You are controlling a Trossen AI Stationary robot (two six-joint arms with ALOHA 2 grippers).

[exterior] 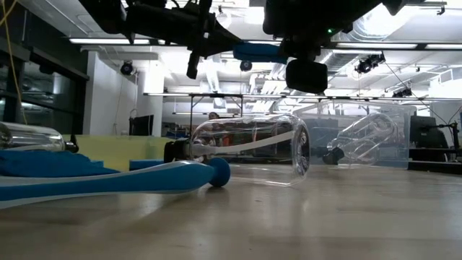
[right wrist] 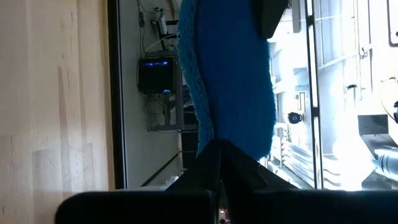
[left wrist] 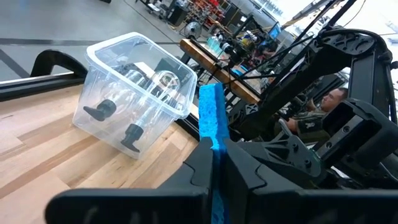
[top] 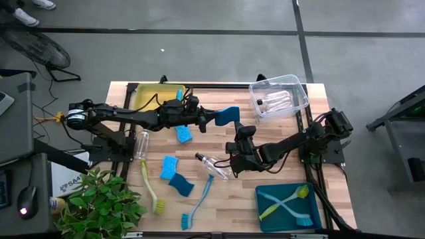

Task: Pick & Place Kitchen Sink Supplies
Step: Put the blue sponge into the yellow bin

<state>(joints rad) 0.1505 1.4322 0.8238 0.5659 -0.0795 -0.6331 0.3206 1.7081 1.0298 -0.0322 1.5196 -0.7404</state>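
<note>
My left gripper (top: 214, 119) reaches over the table's middle, shut on a blue sponge (top: 229, 114) that shows edge-on in the left wrist view (left wrist: 210, 118). My right gripper (top: 240, 131) is beside it with its fingers together, their ends by the sponge's near edge (right wrist: 214, 134). A clear bottle (top: 214, 166) lies on its side below the arms, and another (top: 141, 143) lies at the left. Three blue sponges (top: 184, 134) (top: 169, 166) (top: 180, 184), a yellow-green brush (top: 151, 189) and a blue brush (top: 198, 199) lie flat on the table. My left gripper pinches the sponge between its two fingers at one end (left wrist: 216, 163), coming level from the table's left. The sponge is lifted clear and sticks out beyond the fingertips. My right gripper has its fingertips (right wrist: 217, 149) right at the sponge's edge; I cannot tell whether they touch it.
A clear bin (top: 300, 99) at the far right holds bottles. A teal bin (top: 264, 214) at the near right holds two brushes. A yellow bin (top: 149, 95) stands at the far left. A leafy plant (top: 99, 202) fills the near left corner.
</note>
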